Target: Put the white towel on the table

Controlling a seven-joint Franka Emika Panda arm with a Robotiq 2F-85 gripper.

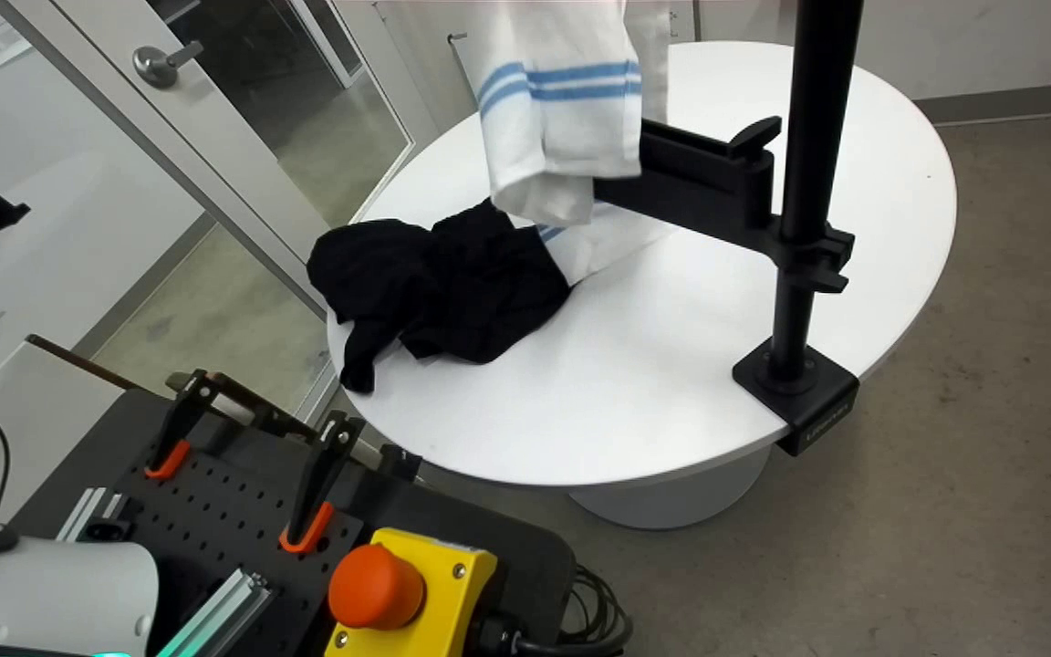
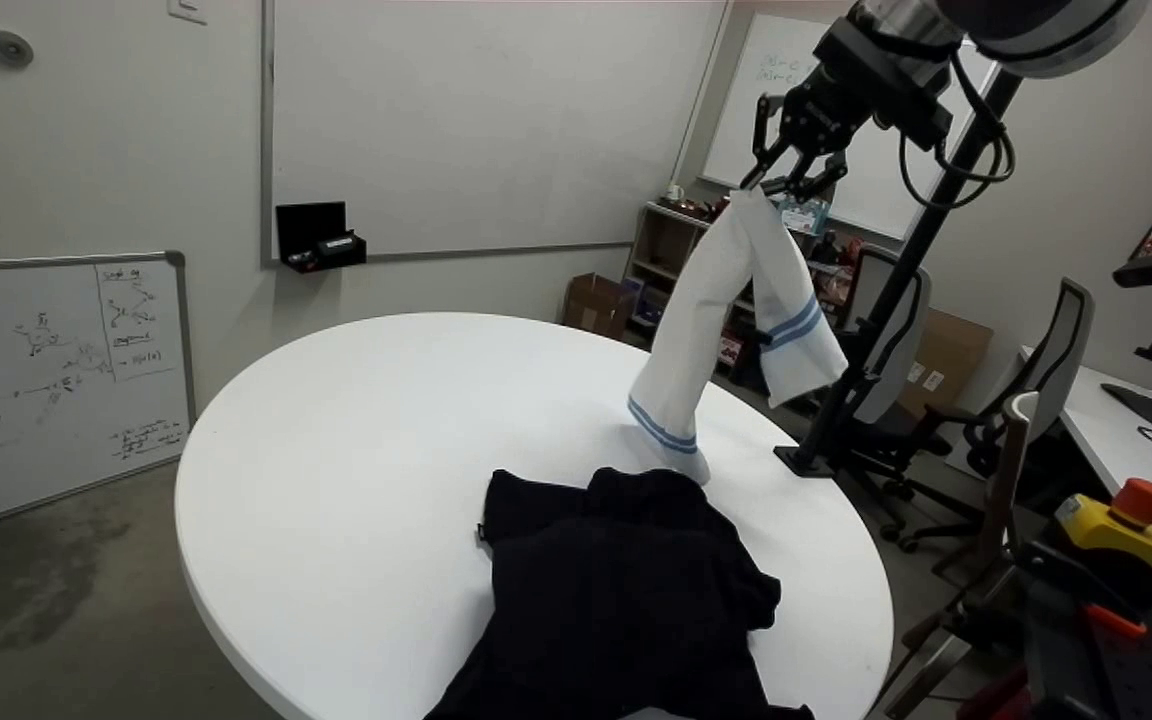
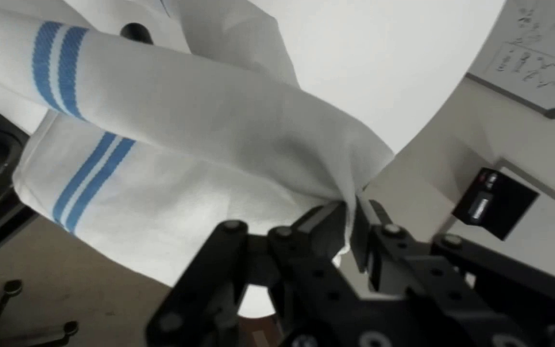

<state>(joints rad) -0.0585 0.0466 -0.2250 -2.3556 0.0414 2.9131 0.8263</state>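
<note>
Beneath the tool point(image 3: 350, 219), which pinches it at the top, hangs the white towel point(image 2: 701, 300).

Rnd wht table point(image 1: 662, 392): blk cloth point(image 1: 462, 283) on top, post point(image 1: 815, 137) @ edge.

My Robotiq gripper point(image 3: 348, 226), black and many-jointed.
Round metal screw heads point(image 3: 284, 232) stud its bar-like links point(image 3: 210, 277), and my Panda wrist point(image 2: 1056, 60) is smoothly rounded, pale grey and dark, with slim black cables point(image 2: 1010, 155) looping slackly beside it.
</note>
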